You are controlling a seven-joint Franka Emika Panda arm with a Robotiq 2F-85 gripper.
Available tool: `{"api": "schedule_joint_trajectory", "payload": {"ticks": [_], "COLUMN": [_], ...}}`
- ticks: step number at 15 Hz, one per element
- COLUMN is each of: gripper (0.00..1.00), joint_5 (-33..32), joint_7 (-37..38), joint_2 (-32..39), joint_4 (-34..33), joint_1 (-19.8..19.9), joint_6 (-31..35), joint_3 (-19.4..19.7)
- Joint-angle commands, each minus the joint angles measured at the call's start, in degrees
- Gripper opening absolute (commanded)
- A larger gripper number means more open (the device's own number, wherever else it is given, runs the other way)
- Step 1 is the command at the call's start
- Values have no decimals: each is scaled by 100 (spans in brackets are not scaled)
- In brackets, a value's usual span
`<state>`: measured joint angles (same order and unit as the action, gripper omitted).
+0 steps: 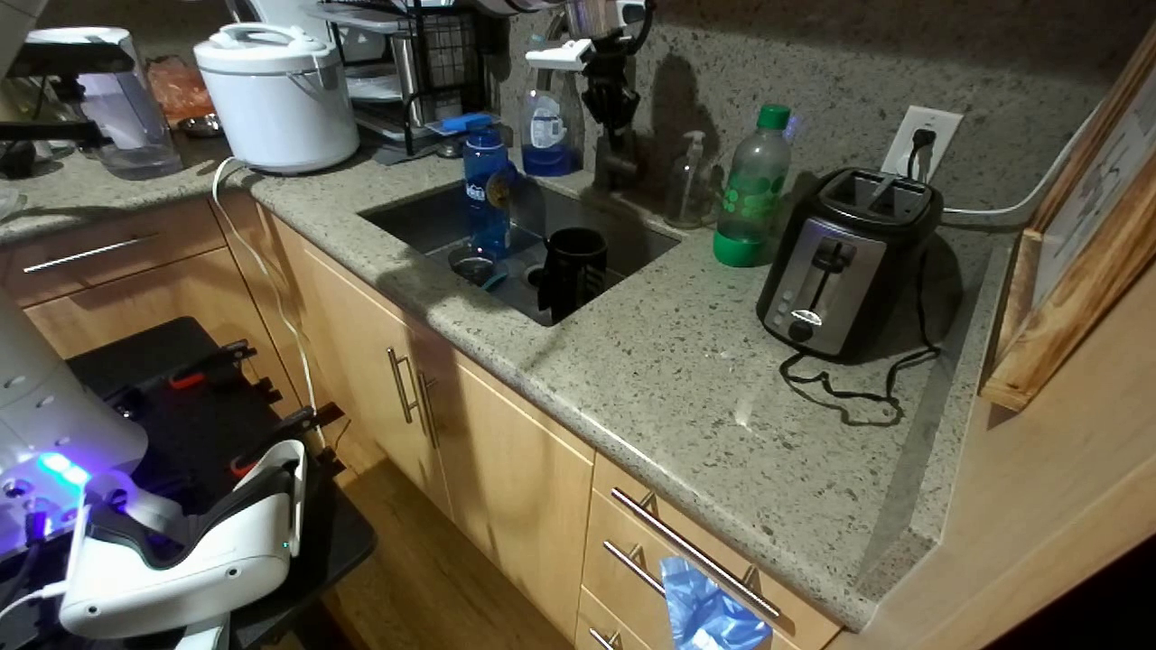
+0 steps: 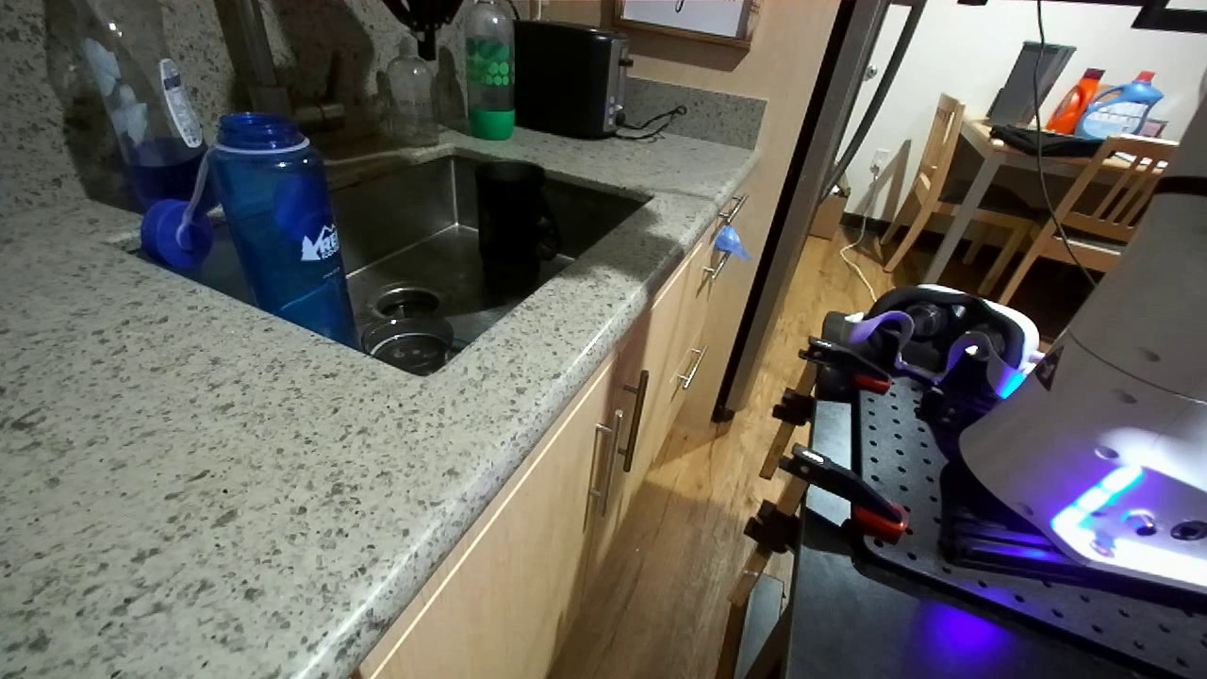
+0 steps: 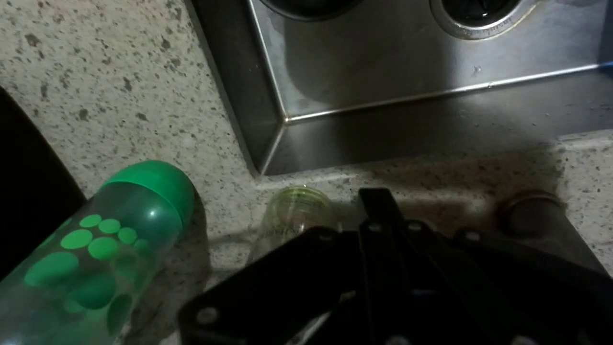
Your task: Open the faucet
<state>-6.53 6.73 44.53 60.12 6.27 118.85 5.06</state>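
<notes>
In an exterior view a speckled bench spreads wide, a steel sink set into it. From the sink's middle, the grey faucet stands at eleven o'clock, its column running out of frame; the green bottle at one; the black tool hangs at twelve. In the wrist view its fingers meet, holding nothing.

A: Gripper pose?
B: Points down in both exterior views.
A: Jaws?
B: Together in wrist view.
A: Arm?
B: Base lit blue in both exterior views; wrist above the gripper, cropped by top edge in an exterior view.
</notes>
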Motion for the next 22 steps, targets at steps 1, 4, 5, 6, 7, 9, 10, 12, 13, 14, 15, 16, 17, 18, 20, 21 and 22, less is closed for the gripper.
{"api": "schedule_joint_trajectory", "payload": {"ticks": [1, 4, 5, 6, 7, 9, 10, 12, 13, 14, 15, 16, 17, 18, 20, 21, 22], "gripper": [0, 0, 0, 0, 0, 0, 0, 0, 0, 0, 0, 0, 0, 0, 0, 0, 0], "joint_5": [279, 432, 473, 502, 479, 445, 466, 509, 538, 554, 576, 595, 639, 683, 790, 813, 844], "joint_7": [-263, -324, -331, -337, -333, -396, -448, -518, -571, -590, -607, -635, -701, -734, -847, -893, -925], "joint_2": [248, 388, 449, 503, 559, 598, 618, 622, 618, 615, 615, 620, 626, 630, 653, 669, 686], "joint_4": [-405, -527, -575, -622, -669, -695, -721, -757, -770, -785, -806, -829, -853, -875, -941, -982, -1019], "joint_1": [106, 177, 205, 225, 219, 256, 273, 305, 331, 345, 357, 376, 394, 410, 432, 442, 457], "joint_6": [118, 123, 135, 146, 198, 351, 405, 527, 559, 591, 602, 607, 608, 597, 572, 564, 557], "joint_3": [-93, -107, -109, -107, -79, -132, -157, -243, -309, -371, -435, -505, -584, -653, -792, -857, -915]}}
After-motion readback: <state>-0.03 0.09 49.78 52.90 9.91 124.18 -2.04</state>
